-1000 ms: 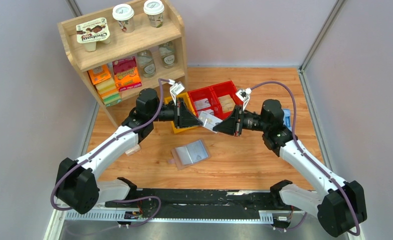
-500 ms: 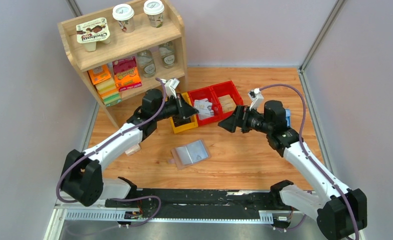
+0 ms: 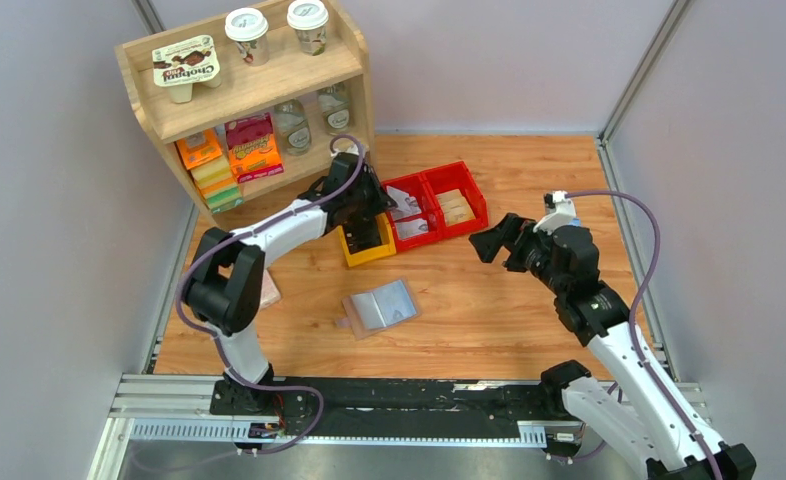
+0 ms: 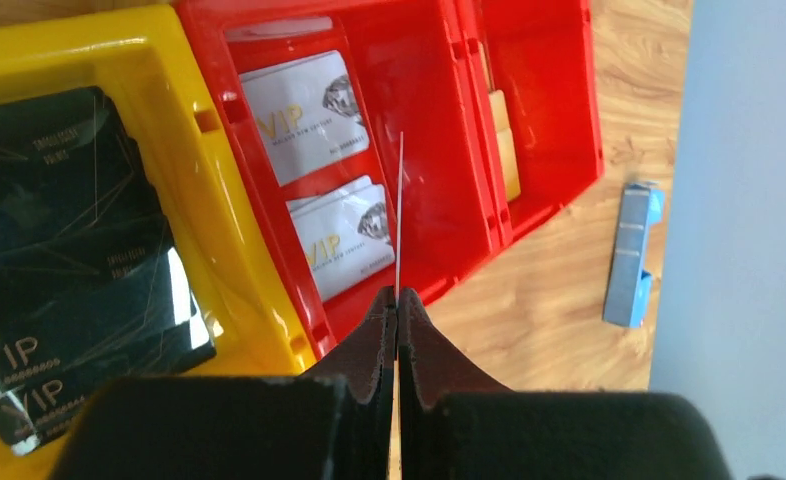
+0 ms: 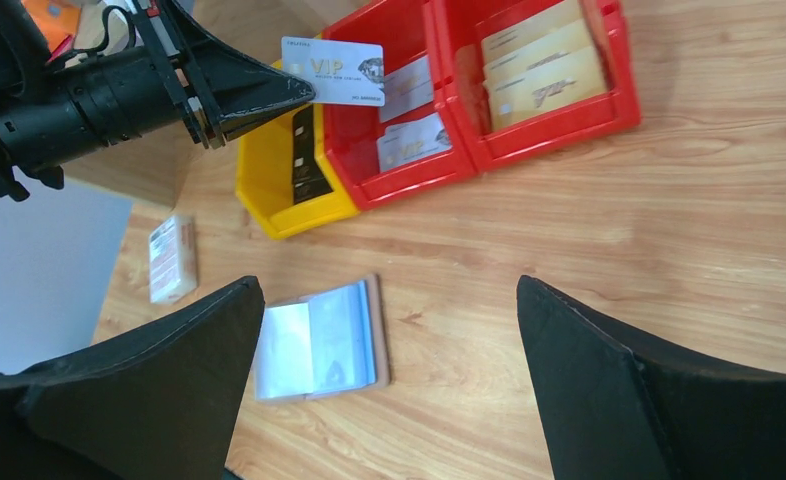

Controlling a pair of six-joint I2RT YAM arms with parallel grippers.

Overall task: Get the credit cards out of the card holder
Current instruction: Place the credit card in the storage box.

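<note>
The card holder (image 3: 381, 307) lies open on the wooden table, blue-grey inside up, also in the right wrist view (image 5: 319, 340). My left gripper (image 3: 374, 212) hangs over the bins, shut on a white VIP credit card (image 5: 332, 70). In the left wrist view that card (image 4: 399, 220) is edge-on, sticking out of my left gripper (image 4: 397, 300) above the red bin (image 4: 439, 150). My right gripper (image 3: 491, 238) is open and empty, right of the holder and above the table (image 5: 389, 285).
White cards (image 4: 304, 115) lie in the red bin, black cards (image 4: 59, 200) in the yellow bin (image 3: 369, 250), gold cards (image 5: 544, 60) in the far red bin. A blue block (image 4: 631, 255), a pink-and-white packet (image 5: 172, 258) and a wooden shelf (image 3: 249, 100) are nearby.
My right gripper opened, let go of the white card and drew back to the right. My left gripper kept the card and carried it back over the red bin.
</note>
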